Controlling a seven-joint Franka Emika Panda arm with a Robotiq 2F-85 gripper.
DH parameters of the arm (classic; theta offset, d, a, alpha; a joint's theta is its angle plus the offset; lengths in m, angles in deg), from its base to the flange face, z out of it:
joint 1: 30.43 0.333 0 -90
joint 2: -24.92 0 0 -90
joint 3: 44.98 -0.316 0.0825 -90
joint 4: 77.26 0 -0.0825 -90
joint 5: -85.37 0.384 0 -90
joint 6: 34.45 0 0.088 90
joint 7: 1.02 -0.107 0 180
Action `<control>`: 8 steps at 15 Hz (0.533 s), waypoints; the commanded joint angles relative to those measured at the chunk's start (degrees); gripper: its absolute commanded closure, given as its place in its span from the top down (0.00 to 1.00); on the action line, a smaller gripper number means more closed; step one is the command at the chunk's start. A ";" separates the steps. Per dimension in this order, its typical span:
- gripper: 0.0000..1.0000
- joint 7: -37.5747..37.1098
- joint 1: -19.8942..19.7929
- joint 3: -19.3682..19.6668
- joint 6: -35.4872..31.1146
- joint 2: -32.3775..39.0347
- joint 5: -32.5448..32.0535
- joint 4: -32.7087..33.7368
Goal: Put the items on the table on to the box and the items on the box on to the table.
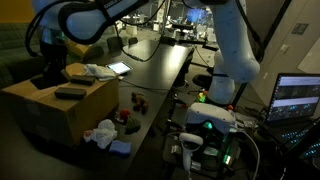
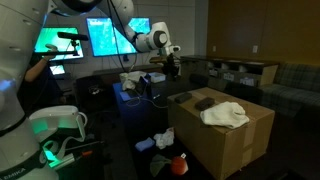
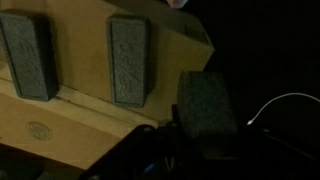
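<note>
Spotter: Status first. Where do we stand on the swap?

Recorder: Midway at best, we judge. The box [image 1: 60,115] sits at one end of the counter [image 1: 160,70], and its flat top is loaded. We note a white cloth [image 2: 226,115], a first gray block [image 3: 28,55] and a second gray block [image 3: 128,60] lying side by side but apart.

Spotter: And down on the counter?

Recorder: We see a crumpled white rag [image 1: 100,133] with a blue thing [image 1: 121,147] just beside it. Some red bits [image 1: 127,117] lie nearer the box wall. All of it is loose on the dark surface, well apart from the pincer.

Spotter: Pincer?

Recorder: The pincer [image 2: 171,66] hangs above the box, out by one edge. The wrist view is dim, but the jaws appear clamped on a third gray block [image 3: 208,105]. That block shows over the dark beyond the cardboard edge, not over the box top.

Spotter: So what do we log as done?

Recorder: Little we can vouch for. From how things lie we cannot say which pieces have already crossed over. One block is in the air, and whether it is bound for the counter or the box we cannot tell.

Spotter: Left to do?

Recorder: Plenty, as we read it. The box top and the counter both carry several items, so most of the exchange seems ahead of us. The carried block needs setting down first.
</note>
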 commanded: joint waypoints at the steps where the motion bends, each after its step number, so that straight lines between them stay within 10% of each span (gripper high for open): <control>1: 0.08 1.37 -0.09 -0.87 -3.10 -8.72 1.88 -12.22; 8: 0.08 2.34 -1.00 -2.77 -5.98 -15.11 4.77 -24.00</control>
